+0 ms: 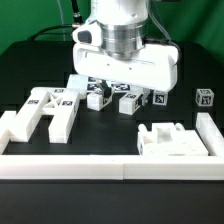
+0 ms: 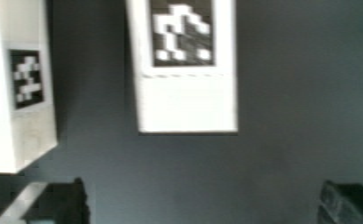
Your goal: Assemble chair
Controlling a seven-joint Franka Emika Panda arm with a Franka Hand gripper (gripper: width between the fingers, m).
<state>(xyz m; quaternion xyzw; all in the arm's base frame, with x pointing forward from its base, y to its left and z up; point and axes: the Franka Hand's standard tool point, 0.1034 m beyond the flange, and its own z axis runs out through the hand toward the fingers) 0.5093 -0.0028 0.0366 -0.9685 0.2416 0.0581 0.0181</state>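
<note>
The chair lies in loose white tagged pieces. In the exterior view a big H-shaped piece (image 1: 45, 112) lies at the left, small bars (image 1: 130, 101) lie in the middle, and a chunky piece (image 1: 172, 138) lies at the right. My gripper (image 1: 120, 88) hangs low over the middle bars, and its dark fingers show below the hand there. In the wrist view the gripper (image 2: 203, 202) is open and empty, with one finger (image 2: 53, 205) at each side. A white bar with a tag (image 2: 181, 70) lies on the black table just beyond the fingers. Another tagged piece (image 2: 14, 90) lies beside it.
A long low white border wall (image 1: 100, 167) runs along the front and up the exterior view's right side (image 1: 211, 135). A small tagged block (image 1: 204, 98) stands at the far right. Cables hang behind the arm.
</note>
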